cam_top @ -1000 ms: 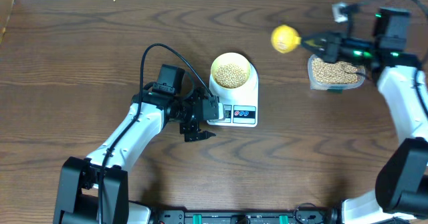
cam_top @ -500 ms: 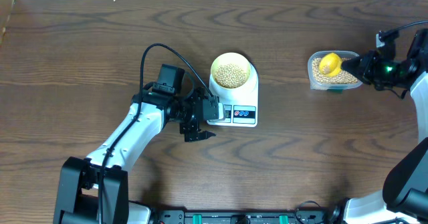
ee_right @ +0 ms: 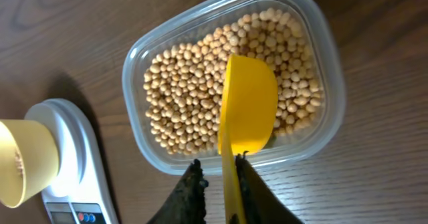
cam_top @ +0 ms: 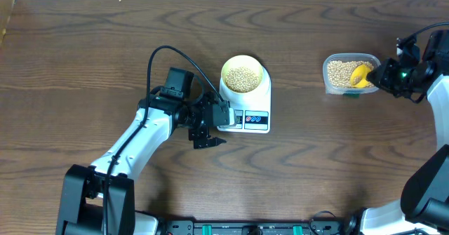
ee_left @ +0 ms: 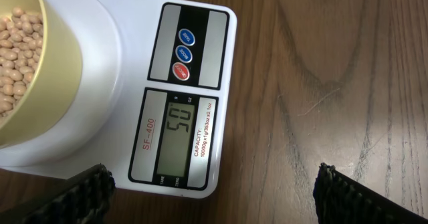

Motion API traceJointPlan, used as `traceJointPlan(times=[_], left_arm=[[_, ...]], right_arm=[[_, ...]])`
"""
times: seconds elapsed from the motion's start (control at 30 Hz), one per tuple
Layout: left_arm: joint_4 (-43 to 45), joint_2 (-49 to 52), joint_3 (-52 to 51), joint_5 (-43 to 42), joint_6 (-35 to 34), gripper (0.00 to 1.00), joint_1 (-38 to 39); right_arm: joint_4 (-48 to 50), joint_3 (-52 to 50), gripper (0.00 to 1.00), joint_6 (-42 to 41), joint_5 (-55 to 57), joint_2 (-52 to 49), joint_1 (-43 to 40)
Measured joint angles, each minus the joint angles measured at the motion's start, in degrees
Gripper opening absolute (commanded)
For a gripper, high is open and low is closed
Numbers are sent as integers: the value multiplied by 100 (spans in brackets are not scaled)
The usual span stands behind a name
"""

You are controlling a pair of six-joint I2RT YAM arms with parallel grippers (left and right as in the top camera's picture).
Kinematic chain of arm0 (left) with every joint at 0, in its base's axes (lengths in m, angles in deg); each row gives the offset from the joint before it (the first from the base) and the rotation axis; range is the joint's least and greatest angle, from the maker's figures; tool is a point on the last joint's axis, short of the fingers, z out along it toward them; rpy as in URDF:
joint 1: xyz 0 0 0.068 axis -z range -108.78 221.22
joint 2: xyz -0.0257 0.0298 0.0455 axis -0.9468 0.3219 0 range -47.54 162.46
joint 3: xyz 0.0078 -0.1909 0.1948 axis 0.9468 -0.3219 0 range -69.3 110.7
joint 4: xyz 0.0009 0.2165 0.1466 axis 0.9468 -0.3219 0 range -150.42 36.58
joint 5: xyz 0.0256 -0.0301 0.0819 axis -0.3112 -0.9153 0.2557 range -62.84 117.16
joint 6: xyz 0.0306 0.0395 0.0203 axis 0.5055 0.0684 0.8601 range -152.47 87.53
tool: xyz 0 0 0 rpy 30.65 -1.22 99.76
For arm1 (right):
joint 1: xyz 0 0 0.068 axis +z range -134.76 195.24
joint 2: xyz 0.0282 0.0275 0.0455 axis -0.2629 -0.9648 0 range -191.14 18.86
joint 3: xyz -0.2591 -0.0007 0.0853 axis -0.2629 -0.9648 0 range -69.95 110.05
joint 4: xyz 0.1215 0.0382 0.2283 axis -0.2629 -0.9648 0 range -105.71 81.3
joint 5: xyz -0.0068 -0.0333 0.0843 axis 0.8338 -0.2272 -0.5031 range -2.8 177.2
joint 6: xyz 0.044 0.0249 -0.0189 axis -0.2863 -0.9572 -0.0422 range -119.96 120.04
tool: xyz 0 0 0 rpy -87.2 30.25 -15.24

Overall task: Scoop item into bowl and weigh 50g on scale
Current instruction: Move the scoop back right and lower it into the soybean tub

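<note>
From overhead, the bowl [cam_top: 243,58] of beans [cam_top: 243,79] is seen on the scale [cam_top: 265,98], the left gripper [cam_top: 209,141] beside it. At the left wrist, its jaws are spread wide, empty; 50 is displayed, so weighing is judged done. At the right wrist, the scoop [ee_right: 249,103] is being let go by the right gripper [ee_right: 219,174] over the tub [ee_right: 137,57]; only the rest of its release seems left.

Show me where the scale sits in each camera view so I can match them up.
Overhead: the scale lies near the centre of the table.
Left wrist: it fills the upper left, with its display reading 50.
Right wrist: it is in the bottom-left corner, cut off by the edge.
Shared landmark: the pale yellow bowl standing on its platform.
</note>
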Motion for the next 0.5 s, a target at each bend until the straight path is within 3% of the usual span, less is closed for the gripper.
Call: traceJointPlan(times=[0.13, 0.23, 0.37, 0.43, 0.5], left_arm=[[0, 0, 0, 0, 0, 98, 0], [0, 0, 0, 0, 0, 98, 0], [0, 0, 0, 0, 0, 98, 0], [0, 0, 0, 0, 0, 98, 0], [0, 0, 0, 0, 0, 98, 0]], right_arm=[[26, 0, 17, 0, 46, 7, 0], [35, 0, 28, 9, 46, 7, 0], [81, 0, 63, 57, 24, 7, 0], [170, 0, 99, 61, 13, 7, 0], [293, 0, 99, 55, 37, 7, 0]])
